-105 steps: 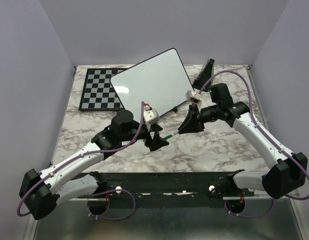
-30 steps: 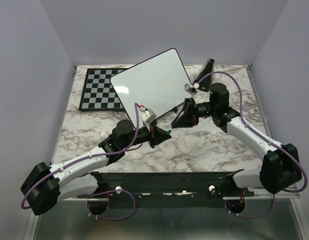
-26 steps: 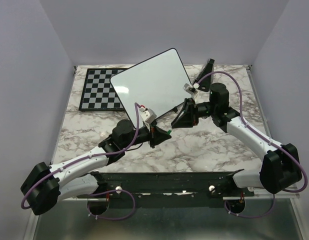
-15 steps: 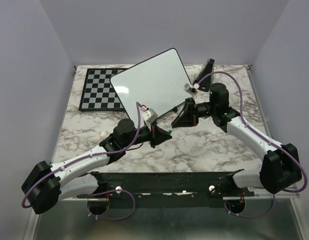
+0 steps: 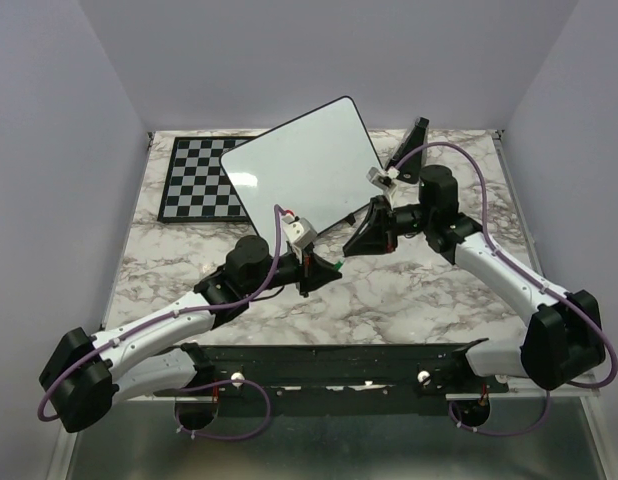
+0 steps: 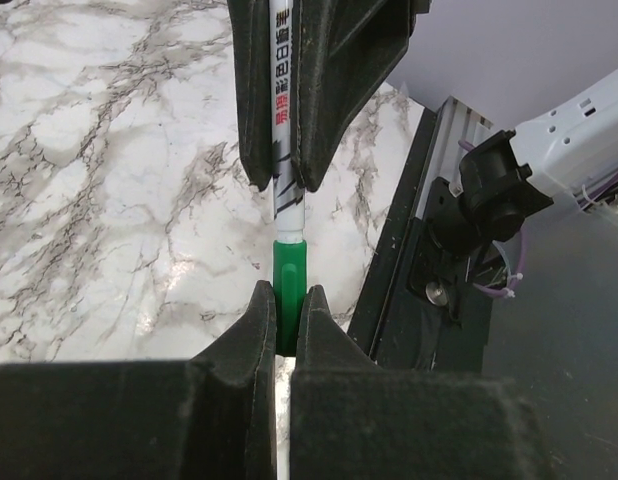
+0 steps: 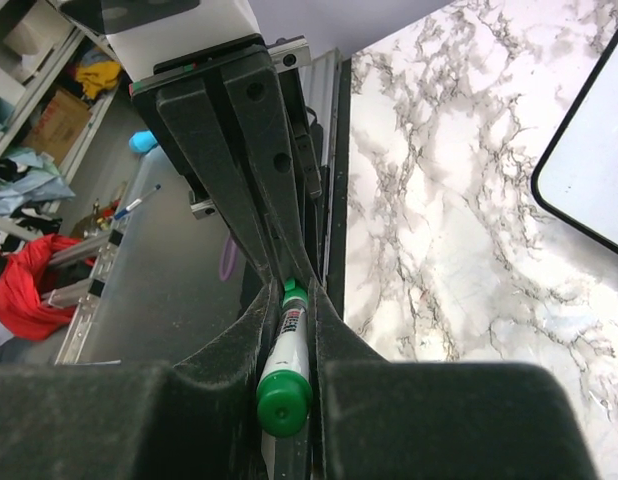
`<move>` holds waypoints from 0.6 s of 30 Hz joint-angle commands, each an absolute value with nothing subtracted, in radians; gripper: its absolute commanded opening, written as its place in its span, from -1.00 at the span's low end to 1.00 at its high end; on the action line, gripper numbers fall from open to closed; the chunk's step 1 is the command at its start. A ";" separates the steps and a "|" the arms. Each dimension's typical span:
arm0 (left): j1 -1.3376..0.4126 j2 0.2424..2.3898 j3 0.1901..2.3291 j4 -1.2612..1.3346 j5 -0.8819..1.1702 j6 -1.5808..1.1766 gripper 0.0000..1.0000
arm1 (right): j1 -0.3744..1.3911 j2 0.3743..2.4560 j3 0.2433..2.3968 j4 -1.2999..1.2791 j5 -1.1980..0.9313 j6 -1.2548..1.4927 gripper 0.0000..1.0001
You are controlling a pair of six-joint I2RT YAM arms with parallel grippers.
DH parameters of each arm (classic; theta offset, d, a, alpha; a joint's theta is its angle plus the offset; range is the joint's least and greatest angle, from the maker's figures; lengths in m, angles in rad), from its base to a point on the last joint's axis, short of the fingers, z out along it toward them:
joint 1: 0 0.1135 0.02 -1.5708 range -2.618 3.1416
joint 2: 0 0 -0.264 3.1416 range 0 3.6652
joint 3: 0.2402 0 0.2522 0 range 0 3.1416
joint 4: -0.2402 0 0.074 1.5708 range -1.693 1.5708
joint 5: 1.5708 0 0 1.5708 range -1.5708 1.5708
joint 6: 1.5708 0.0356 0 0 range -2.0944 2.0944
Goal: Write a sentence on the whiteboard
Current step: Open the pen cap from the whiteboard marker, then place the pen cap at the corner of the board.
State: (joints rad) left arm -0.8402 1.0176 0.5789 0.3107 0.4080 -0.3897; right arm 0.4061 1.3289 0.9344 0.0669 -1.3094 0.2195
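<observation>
Left wrist view shows the left gripper (image 6: 286,302) pinched narrow on the green cap (image 6: 289,262) of a marker (image 6: 282,110), while the right gripper (image 7: 292,308) clamps the same marker's white barrel. The whiteboard (image 5: 304,165) lies on the marble table (image 5: 419,290) just beyond both grippers, its left corner overlapping the chessboard (image 5: 194,180).

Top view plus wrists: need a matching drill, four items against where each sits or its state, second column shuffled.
Things
1. whiteboard
2. chessboard
3. marker
4. black wedge

Places or states
A. back left of the table, one edge under another item
B. gripped by the left end effector and the right end effector
C. back right corner
D. centre back, turned askew, no writing showing

Pairs: 1-D, 2-A, 3-B, 4-C
</observation>
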 commanded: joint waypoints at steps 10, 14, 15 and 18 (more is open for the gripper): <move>-0.842 0.974 0.513 0.164 0.374 -0.480 -1.00 | 0.201 1.204 0.950 0.023 -1.153 0.210 -0.99; -0.848 1.000 0.454 0.169 0.235 -0.612 -1.00 | 0.170 1.138 0.942 -0.100 -0.864 0.062 -0.99; -0.854 1.035 0.442 0.198 0.209 -0.632 -1.00 | 0.163 1.126 0.925 -0.106 -0.814 0.060 -0.99; -0.919 1.132 0.437 0.218 0.094 -0.678 -1.00 | 0.130 1.077 0.894 -0.104 -0.697 0.051 -0.99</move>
State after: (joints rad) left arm -0.8539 1.0252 0.4599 0.1917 0.2794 -0.5644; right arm 0.1661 1.1309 0.9340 -0.0452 -0.9493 0.1207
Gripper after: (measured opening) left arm 0.058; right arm 0.192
